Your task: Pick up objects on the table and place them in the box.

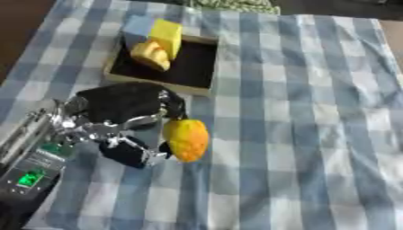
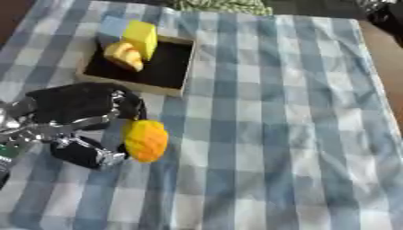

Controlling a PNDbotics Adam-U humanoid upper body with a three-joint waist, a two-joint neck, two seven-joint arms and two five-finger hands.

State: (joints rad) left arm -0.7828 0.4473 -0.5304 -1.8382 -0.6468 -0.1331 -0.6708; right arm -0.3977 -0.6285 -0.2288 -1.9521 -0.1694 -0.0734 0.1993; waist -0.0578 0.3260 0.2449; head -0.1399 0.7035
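My left hand [image 1: 126, 108] comes in from the lower left over the checked cloth, its fingers and thumb curled round a yellow-orange mango-like fruit [image 1: 187, 139] just right of the palm. Behind it stands a shallow wooden box [image 1: 206, 81] with a dark floor. Inside the box, at its far left, lie a light blue block [image 1: 138, 26], a yellow block [image 1: 166, 33] and an orange-yellow piece [image 1: 151, 56]. The fruit is in front of the box's near edge. My right hand shows at the top right corner of the right eye view.
A blue-and-white checked cloth [image 2: 283, 117] covers the table. A patterned green and white thing [image 1: 236, 5] lies at the far edge behind the box. Bare brown table [image 2: 390, 58] shows along the right side.
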